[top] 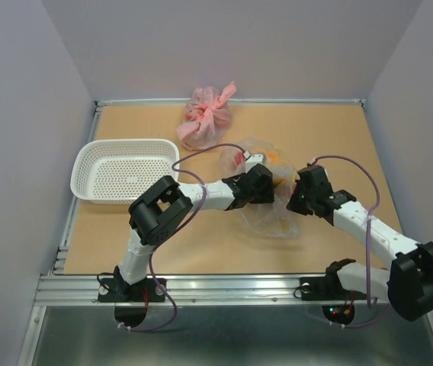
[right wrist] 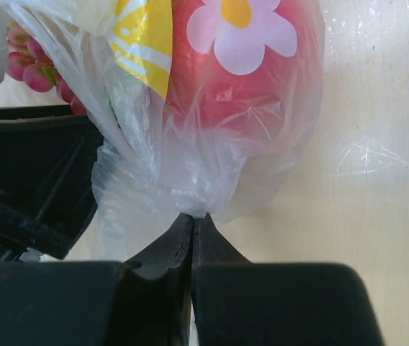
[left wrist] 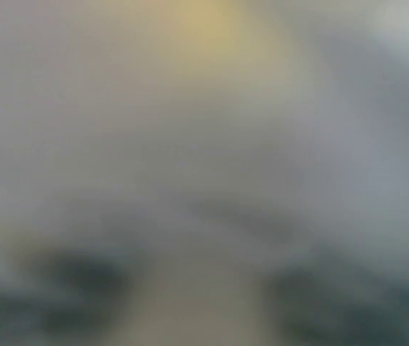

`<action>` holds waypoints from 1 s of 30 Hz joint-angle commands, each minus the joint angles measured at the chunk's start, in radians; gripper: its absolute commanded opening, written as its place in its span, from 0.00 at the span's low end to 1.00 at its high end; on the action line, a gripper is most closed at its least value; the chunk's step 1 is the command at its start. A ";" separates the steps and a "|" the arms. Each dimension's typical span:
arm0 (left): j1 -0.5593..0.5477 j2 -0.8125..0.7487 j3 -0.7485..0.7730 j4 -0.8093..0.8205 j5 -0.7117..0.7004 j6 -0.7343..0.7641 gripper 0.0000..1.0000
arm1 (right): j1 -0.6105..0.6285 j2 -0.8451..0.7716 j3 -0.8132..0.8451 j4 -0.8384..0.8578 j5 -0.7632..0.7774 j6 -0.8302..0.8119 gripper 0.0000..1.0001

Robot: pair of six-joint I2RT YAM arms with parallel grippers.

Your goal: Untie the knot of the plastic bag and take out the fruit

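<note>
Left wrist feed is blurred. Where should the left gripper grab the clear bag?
Probably the bunched neck of the plastic bag just beyond the right gripper, from its left: film gathers into folds there but stretches tight over the red fruit.

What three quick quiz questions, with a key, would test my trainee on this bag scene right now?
1. True or false: the right gripper is shut on the plastic bag.
2. Where on the table is the pink bag? A near edge; B far edge, by the back wall; C middle.
3. Fill in: the left wrist view is too ___ to show whether the left gripper is open.
Key: 1 true; 2 B; 3 blurred.
</note>
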 commanded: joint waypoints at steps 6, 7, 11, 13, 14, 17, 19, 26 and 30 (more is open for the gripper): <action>-0.008 -0.036 -0.007 -0.041 -0.060 0.030 0.15 | 0.002 -0.023 -0.034 0.056 0.033 -0.011 0.00; -0.008 -0.077 -0.016 -0.032 -0.066 0.046 0.05 | 0.002 -0.024 -0.034 0.056 0.044 -0.012 0.00; -0.003 -0.193 -0.058 -0.004 -0.089 0.138 0.00 | 0.000 -0.023 -0.023 0.055 0.101 -0.026 0.00; 0.000 -0.240 -0.087 0.005 -0.092 0.176 0.00 | -0.001 -0.013 -0.009 0.056 0.116 -0.034 0.00; 0.004 -0.285 -0.099 0.007 -0.092 0.197 0.00 | -0.001 -0.009 -0.005 0.055 0.133 -0.041 0.00; 0.020 -0.375 -0.154 0.013 -0.049 0.227 0.00 | -0.007 0.007 0.014 0.053 0.162 -0.055 0.00; 0.036 -0.421 -0.191 0.015 0.004 0.274 0.00 | -0.013 0.017 0.021 0.053 0.181 -0.063 0.00; 0.076 -0.615 -0.253 -0.008 0.326 0.457 0.00 | -0.026 0.063 0.087 0.053 0.224 -0.101 0.00; 0.102 -0.665 -0.231 -0.013 0.669 0.492 0.00 | -0.024 0.086 0.115 0.053 0.216 -0.113 0.00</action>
